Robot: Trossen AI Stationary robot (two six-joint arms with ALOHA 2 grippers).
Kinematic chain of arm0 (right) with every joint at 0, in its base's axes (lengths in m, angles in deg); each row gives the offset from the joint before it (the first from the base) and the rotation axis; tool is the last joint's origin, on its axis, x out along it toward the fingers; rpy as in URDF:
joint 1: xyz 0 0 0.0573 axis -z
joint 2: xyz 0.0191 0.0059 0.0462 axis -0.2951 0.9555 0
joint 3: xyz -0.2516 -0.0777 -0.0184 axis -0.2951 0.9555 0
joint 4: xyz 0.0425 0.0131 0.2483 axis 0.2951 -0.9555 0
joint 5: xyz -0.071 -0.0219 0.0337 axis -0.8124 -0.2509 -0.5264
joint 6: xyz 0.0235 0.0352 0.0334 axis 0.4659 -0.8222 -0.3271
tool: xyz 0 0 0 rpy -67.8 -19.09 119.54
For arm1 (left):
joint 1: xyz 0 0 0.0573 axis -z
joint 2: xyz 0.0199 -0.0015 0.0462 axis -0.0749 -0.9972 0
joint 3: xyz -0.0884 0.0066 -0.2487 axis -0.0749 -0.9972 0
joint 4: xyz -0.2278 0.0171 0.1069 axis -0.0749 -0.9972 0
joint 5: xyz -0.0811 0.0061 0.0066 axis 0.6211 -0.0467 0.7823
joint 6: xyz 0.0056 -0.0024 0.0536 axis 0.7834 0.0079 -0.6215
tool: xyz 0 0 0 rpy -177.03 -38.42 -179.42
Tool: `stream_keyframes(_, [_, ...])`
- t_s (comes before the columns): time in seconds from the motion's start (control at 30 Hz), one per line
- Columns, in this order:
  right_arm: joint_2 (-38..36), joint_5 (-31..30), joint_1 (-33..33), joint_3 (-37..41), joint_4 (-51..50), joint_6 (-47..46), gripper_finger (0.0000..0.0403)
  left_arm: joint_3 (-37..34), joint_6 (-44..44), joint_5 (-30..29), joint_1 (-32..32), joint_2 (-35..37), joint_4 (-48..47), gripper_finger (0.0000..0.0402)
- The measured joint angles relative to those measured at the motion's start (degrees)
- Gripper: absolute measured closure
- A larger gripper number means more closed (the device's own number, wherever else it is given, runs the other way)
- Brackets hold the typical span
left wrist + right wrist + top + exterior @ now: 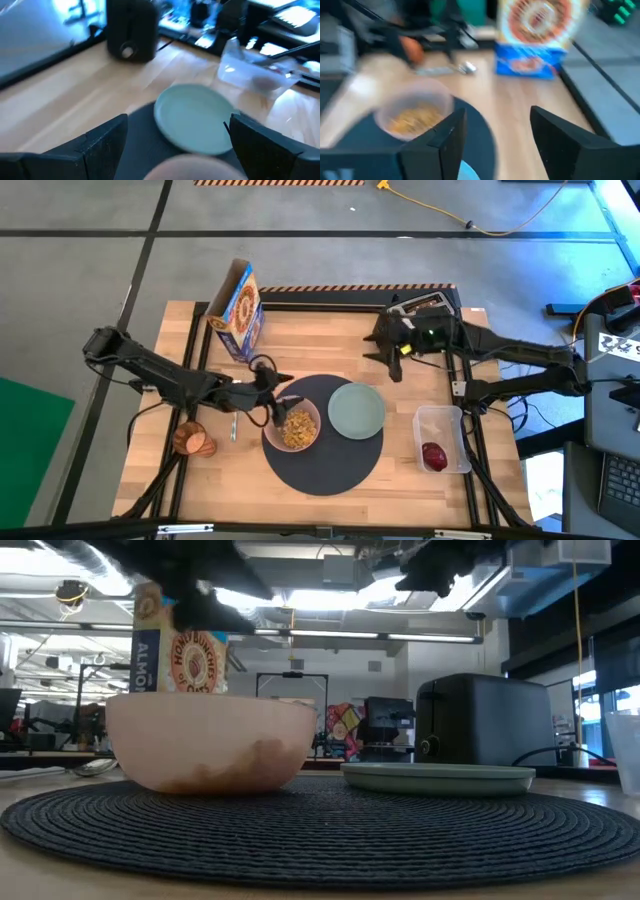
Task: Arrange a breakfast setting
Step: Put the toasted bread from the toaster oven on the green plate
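Observation:
The round dark grey mat (330,465) lies at the table's near middle. On it stand the pink bowl (292,428), which holds cereal, and the pale green plate (357,409). My left gripper (280,398) is open and empty, just above the bowl's left rim, and its wrist view looks over the plate (192,117). My right gripper (385,365) is open and empty, in the air between the toaster and the plate. The amber cup (193,440) and the metal spoon (233,427) lie on the wood left of the mat. The red fruit (434,455) sits in a clear container. Toast shows in the toaster's slot.
The blue-and-yellow cereal box (237,310) stands at the far left. The black toaster (425,308) stands at the far right, under my right arm. The clear container (440,425) sits right of the mat. Bare wood lies between the box and the toaster.

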Motion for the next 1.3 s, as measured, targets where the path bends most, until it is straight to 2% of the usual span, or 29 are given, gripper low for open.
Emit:
stream_keyframes(0.17, [4.0, -14.32, 1.11, -11.39, -15.73, 5.38, 0.02, 0.0, -9.99, 5.28, -3.22, -5.93, 14.78, 0.007])
stream_keyframes(0.27, [5.62, -17.44, 4.34, -16.08, -21.67, 6.41, 0.02, 0.0, -12.92, 9.03, -6.29, -8.04, 20.43, 0.007])
stream_keyframes(0.4, [6.92, -17.46, 11.04, -18.91, -28.83, 7.23, 0.0199, 0.0, -14.8, 15.35, -11.49, -8.67, 23.1, 0.007])
stream_keyframes(0.57, [8.82, -18.96, 21.13, -19.25, -34.69, 15.78, 0.0199, 0.0, -18.39, 21.46, -17.73, -8.08, 28.82, 0.007])
stream_keyframes(0.77, [13.19, -18.49, 30.21, -19.25, -41.13, 23.0, 0.0199, 0.0, -18.44, 26.87, -20.6, -8.02, 30.68, 0.007])
stream_keyframes(0.97, [16.43, -18.44, 33.41, -19.25, -42.43, 24.21, 0.0199, 0.0, -20.59, 26.34, -20.61, -8.06, 28.5, 0.007])
stream_keyframes(1.3, [17.03, -17.75, 34.47, -19.25, -41.98, 29.73, 0.0199, 0.0, -21.41, 25.45, -20.66, -8.06, 28.13, 0.007])
